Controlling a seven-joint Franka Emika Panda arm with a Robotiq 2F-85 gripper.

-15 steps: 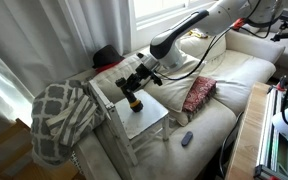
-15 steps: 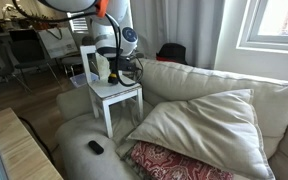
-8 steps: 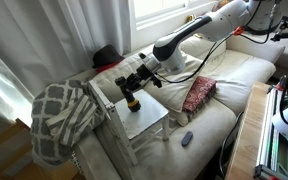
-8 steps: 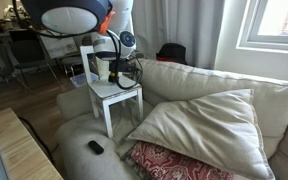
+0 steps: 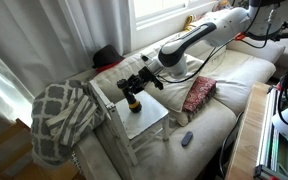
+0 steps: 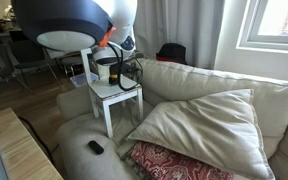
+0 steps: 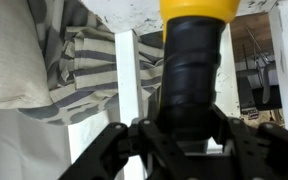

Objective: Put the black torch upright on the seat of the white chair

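The black torch (image 5: 133,101) stands upright on the seat of the white chair (image 5: 149,122), its yellow-banded end down. My gripper (image 5: 136,87) comes at it at a slant from the side and its fingers sit tight on both sides of the body. In the wrist view the torch (image 7: 192,75) fills the middle, with my gripper (image 7: 184,135) closed around it and a white chair slat (image 7: 127,80) beside it. The chair (image 6: 121,96) and gripper (image 6: 117,70) also show in an exterior view, partly behind the arm.
A grey patterned cloth (image 5: 59,120) hangs over the sofa's arm. A red patterned cushion (image 5: 199,93) and a small dark remote (image 5: 187,138) lie on the cream sofa (image 5: 229,80). A large cream cushion (image 6: 199,125) lies nearby. The arm's elbow (image 6: 74,20) looms close to the camera.
The arm's upper links have swung, and the elbow now fills more of an exterior view. The gripper and torch have stayed in place on the seat.
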